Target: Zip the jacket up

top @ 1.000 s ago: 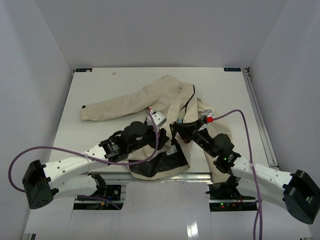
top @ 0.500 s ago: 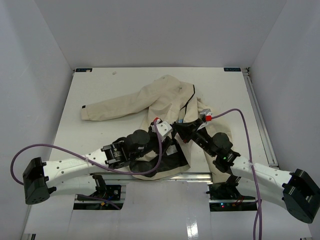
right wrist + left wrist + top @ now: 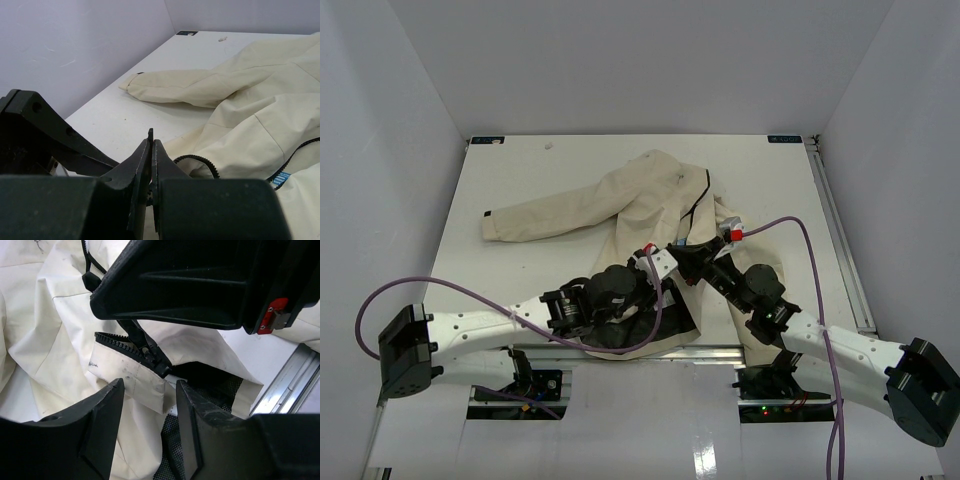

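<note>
The cream jacket [image 3: 640, 195] lies open on the table, with its black lining [image 3: 650, 330] showing at the near hem. My right gripper [image 3: 683, 262] is shut on the zipper pull [image 3: 146, 347]; a thin dark tab sticks out between its fingertips in the right wrist view, at the right gripper [image 3: 151, 140]. My left gripper [image 3: 147, 390] is open right below it. Its fingers stand on either side of the cream hem corner [image 3: 132, 382] at the end of the zipper teeth [image 3: 117, 341], not pressing it.
One sleeve [image 3: 540, 215] stretches left across the white table [image 3: 520, 165]. A metal rail [image 3: 287, 387] runs along the table's near edge, beside the mesh lining [image 3: 215, 387]. Purple cables loop off both arms. White walls enclose the table.
My left arm has shifted only a little, its gripper still beside the right gripper at the hem, and its jaws have narrowed slightly. The right gripper has stayed shut in place.
</note>
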